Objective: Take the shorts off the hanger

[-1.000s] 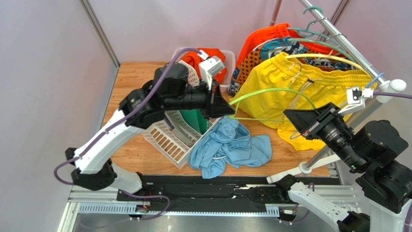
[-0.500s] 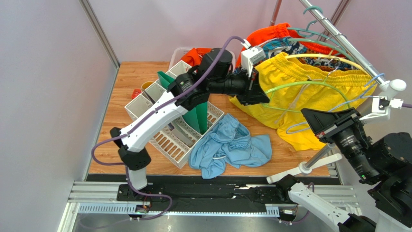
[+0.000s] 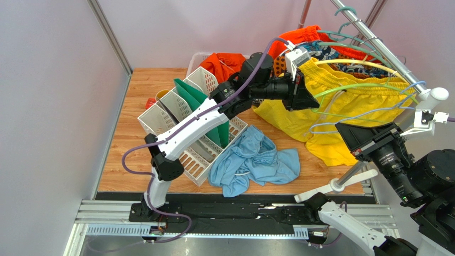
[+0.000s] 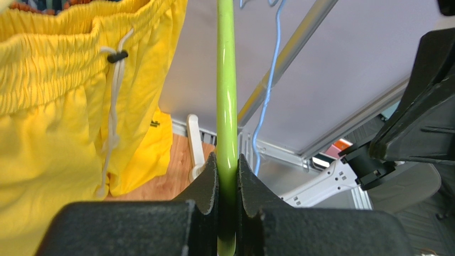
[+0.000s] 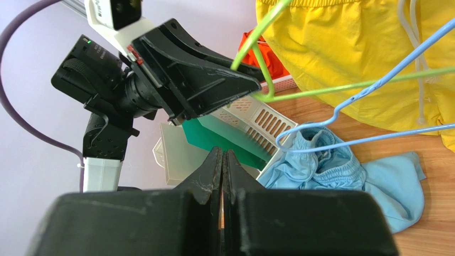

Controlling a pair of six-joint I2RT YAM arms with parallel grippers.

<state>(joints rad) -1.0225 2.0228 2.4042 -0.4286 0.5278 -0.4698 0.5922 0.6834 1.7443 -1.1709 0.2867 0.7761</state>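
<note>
The light blue shorts [image 3: 253, 162] lie crumpled on the table, off any hanger; they also show in the right wrist view [image 5: 342, 170]. Bright orange cloth [image 3: 221, 63] lies in a white basket at the back, and more orange cloth [image 3: 296, 38] hangs on the rack. My left gripper [image 3: 308, 100] is shut on a bare green hanger [image 4: 226, 80] and holds it up beside the yellow shorts [image 3: 342, 106]. My right gripper [image 3: 344, 129] is shut and empty, below the hangers, as the right wrist view [image 5: 222, 152] shows.
A bare blue wire hanger [image 3: 363, 118] hangs beside the green one. The metal rail [image 3: 374, 37] carries the yellow and patterned shorts. A white divided organiser [image 3: 187, 133] with a green folder stands left of the blue shorts. The rack's white foot [image 3: 331, 186] is near front right.
My left arm has swung right, carrying the green hanger from over the organiser to the rack beside the yellow shorts. My right gripper has drawn back to the right.
</note>
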